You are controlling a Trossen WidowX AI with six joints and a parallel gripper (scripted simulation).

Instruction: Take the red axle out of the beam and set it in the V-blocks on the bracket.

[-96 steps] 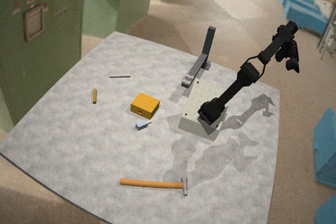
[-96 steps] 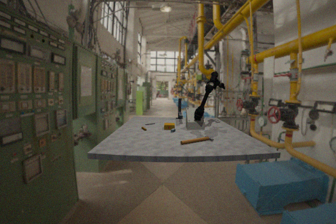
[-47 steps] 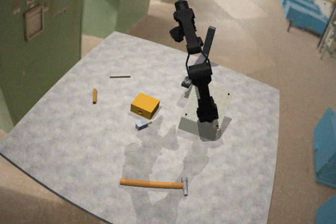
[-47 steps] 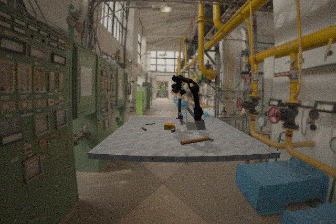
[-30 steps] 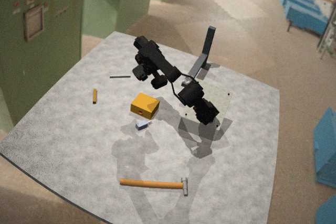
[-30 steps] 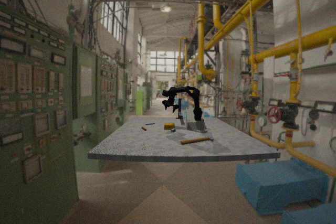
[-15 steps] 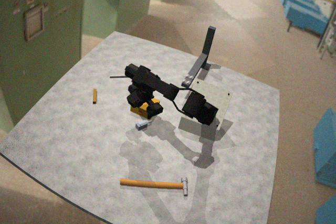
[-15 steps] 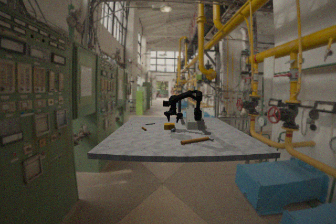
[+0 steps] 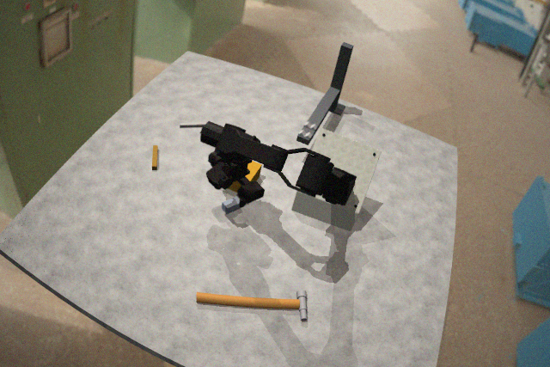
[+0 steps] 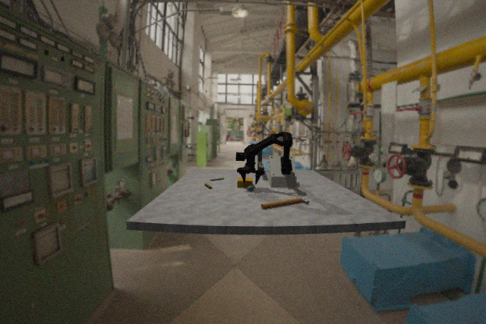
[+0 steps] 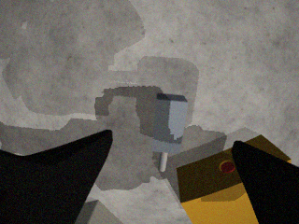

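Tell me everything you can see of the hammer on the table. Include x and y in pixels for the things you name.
The hammer [image 9: 248,301] [image 10: 282,202] lies on its side on the grey table [image 9: 133,238] [image 10: 196,214]. Its straight, round handle is orange-brown, like wood; its slim grey head looks like metal and sits crosswise at one end. From above, the handle runs nearly left to right across the picture, head at the right. It looks whole. Only the table touches it; the arm's shadow falls across the handle, and the pincer [image 10: 250,182] is well away from it.

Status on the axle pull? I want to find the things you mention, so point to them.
Gripper [image 10: 250,183] [image 11: 174,142] open, nothing held, over yellow block [image 9: 254,171] [image 10: 242,182] [image 11: 220,210]. Red axle [image 11: 227,167] end showing in block's hole. Grey-blue block with pin [image 9: 230,204] [image 10: 250,188] [image 11: 170,119] close alongside, possible snag.
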